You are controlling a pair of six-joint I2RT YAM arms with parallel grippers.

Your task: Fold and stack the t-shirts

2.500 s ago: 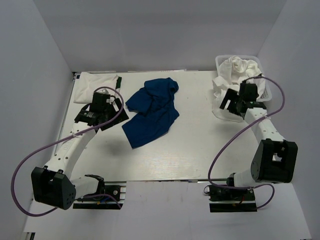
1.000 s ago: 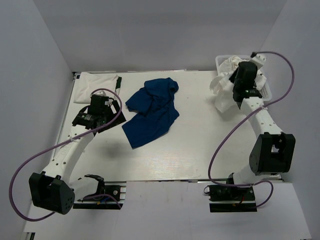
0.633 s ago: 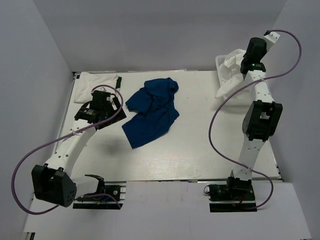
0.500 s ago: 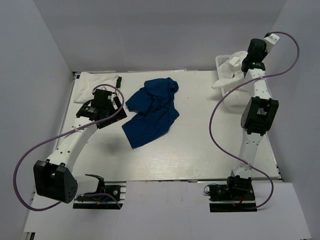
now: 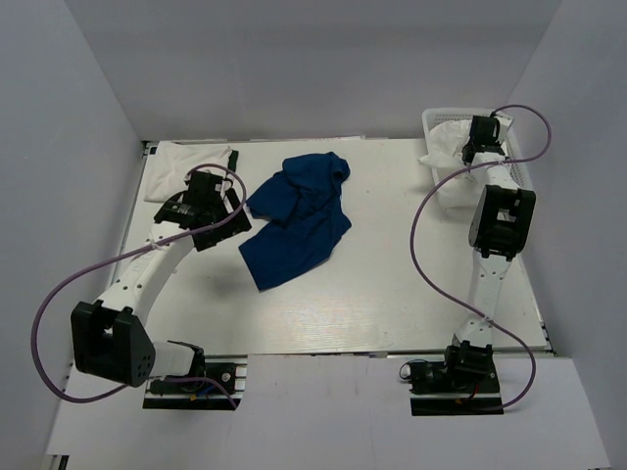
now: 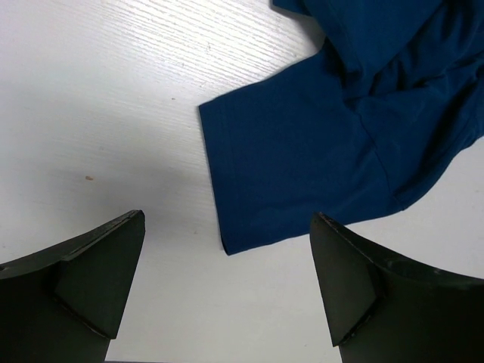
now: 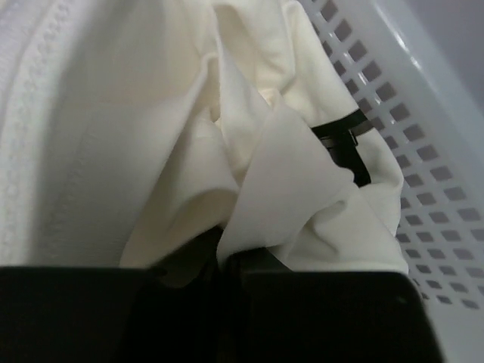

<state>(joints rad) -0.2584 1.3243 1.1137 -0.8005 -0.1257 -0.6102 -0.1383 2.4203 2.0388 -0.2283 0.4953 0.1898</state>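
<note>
White t-shirt (image 7: 291,193) in right pincer (image 7: 227,261)

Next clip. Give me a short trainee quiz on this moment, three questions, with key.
1. True or false: the left end effector grips the blue shirt.
2. The right end effector is: A at the basket; B on the blue shirt; C beside the left end effector.
3. Fill in: it is shut on a ____ shirt.
Key: 1 false, it is open; 2 A; 3 white, the white shirt.
</note>
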